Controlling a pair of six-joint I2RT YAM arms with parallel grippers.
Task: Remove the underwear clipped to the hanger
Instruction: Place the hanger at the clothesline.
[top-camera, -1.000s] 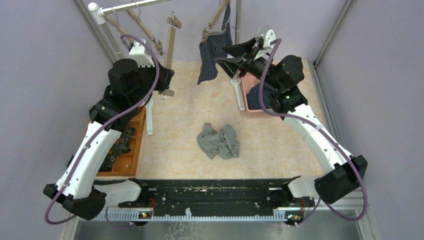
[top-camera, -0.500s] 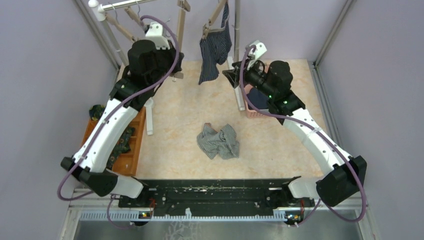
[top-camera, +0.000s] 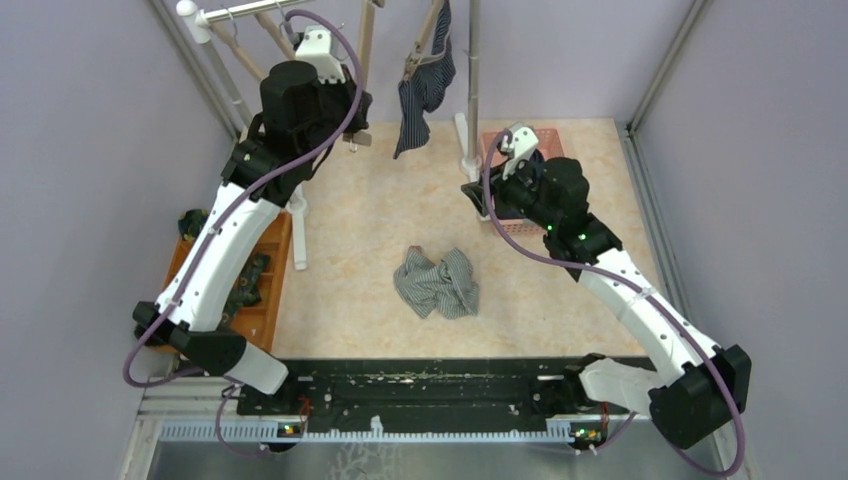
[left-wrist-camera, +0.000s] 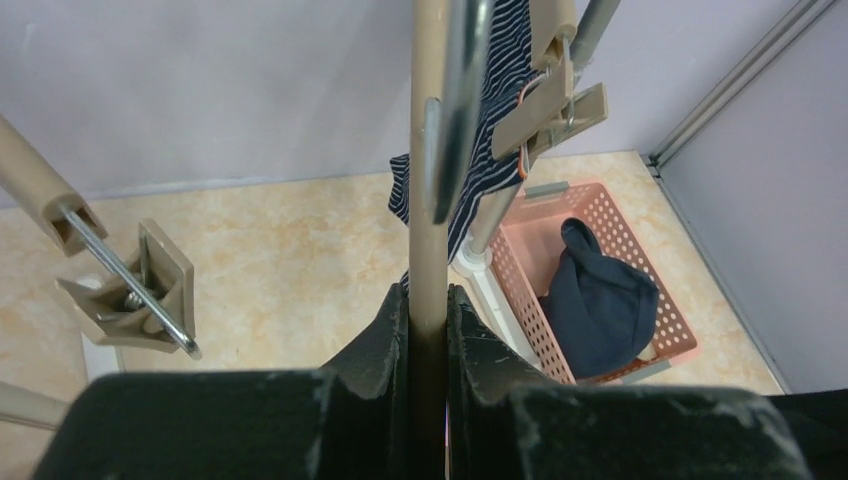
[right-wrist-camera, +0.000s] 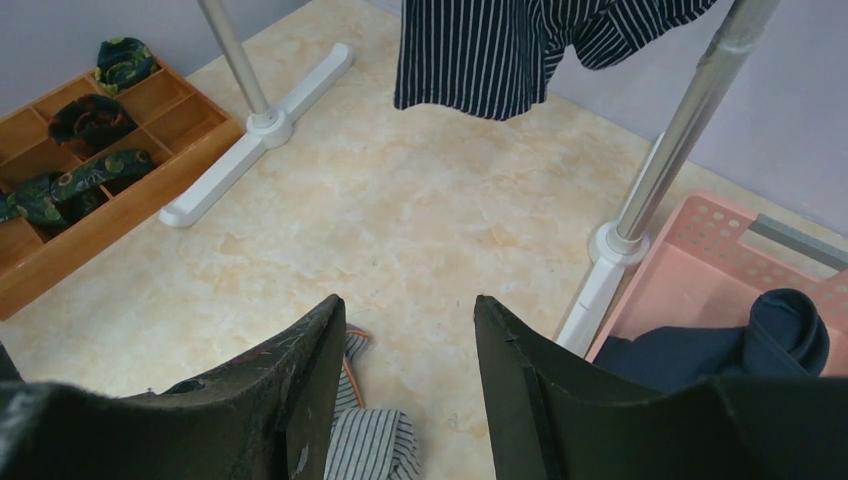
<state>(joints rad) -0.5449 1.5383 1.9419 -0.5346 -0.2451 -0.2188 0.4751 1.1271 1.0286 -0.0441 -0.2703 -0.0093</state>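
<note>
Dark-blue pinstriped underwear (top-camera: 425, 90) hanging at the back of the scene. Pinched at its top edge by a beige peg-style clip (left-wrist-camera: 550, 105) on a sloping beige wooden hanger arm (top-camera: 428, 35). Cloth drooping free below, clear of the tabletop. Just to its right, the upright grey metal pole (top-camera: 472, 70) of the clothes rack, planted on a white foot.

Grey-white striped underwear (top-camera: 437, 283) lying crumpled in a heap near the middle of the beige marbled tabletop (top-camera: 360, 230), well apart from the rack. Plain navy underwear (left-wrist-camera: 598, 305) bundled inside a pink perforated plastic basket (left-wrist-camera: 520, 290) at the right rear, just beside the pole's foot.

Left gripper (left-wrist-camera: 428, 300) raised high near the rack's top rail. Clamped narrow on a second beige wooden hanger bar (left-wrist-camera: 428, 180), upright between the black fingers (left-wrist-camera: 385, 330), with a strip of bright metal running in front of the bar higher up. To the left in the wrist view, another beige clip (left-wrist-camera: 140, 285) strung on a metal wire.

Right gripper (right-wrist-camera: 405, 315) well above the table, in front of the pink basket. Fingers spread apart, only tabletop and a corner of the striped heap showing between them. Pinstriped cloth well beyond and above the fingertips.

At the far left edge, a brown wooden divided tray (top-camera: 270, 290) with small dark patterned rolled bundles (right-wrist-camera: 90, 115) in its compartments.
</note>
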